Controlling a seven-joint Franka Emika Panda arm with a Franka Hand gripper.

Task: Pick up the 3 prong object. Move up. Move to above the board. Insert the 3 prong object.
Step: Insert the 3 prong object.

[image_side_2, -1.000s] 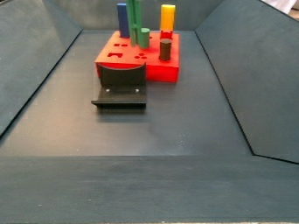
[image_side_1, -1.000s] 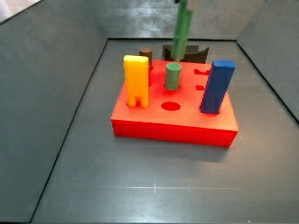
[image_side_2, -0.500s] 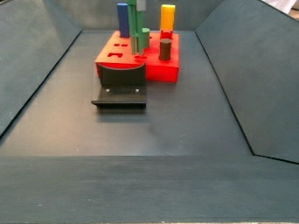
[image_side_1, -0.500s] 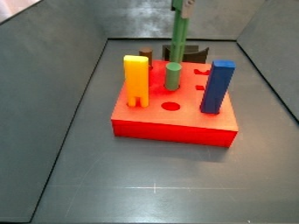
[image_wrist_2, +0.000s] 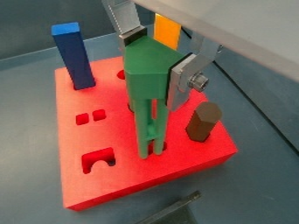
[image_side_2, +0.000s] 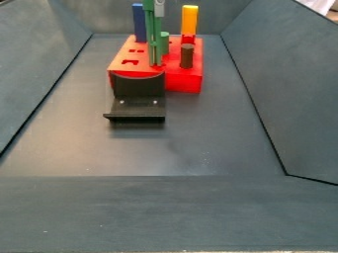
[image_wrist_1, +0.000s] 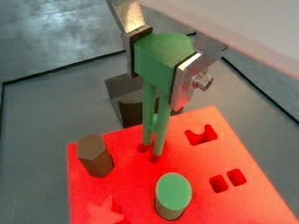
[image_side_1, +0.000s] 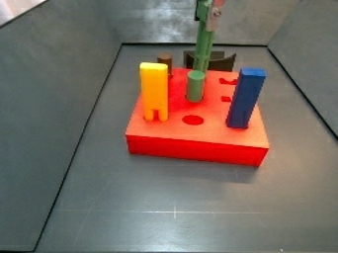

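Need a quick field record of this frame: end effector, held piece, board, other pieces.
end effector: above the board, shut on the 3 prong object
3 prong object: upright, prongs down at the board top
board: red, on the floor
seated pieces: yellow block, blue block, green cylinder, dark peg
fixture: beside the board

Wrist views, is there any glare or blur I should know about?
In both wrist views the gripper close to the lens looks soft, and the 3 prong object it holds is evenly lit. In a wrist view the board glows oversaturated red; the floor shows pale reflections.
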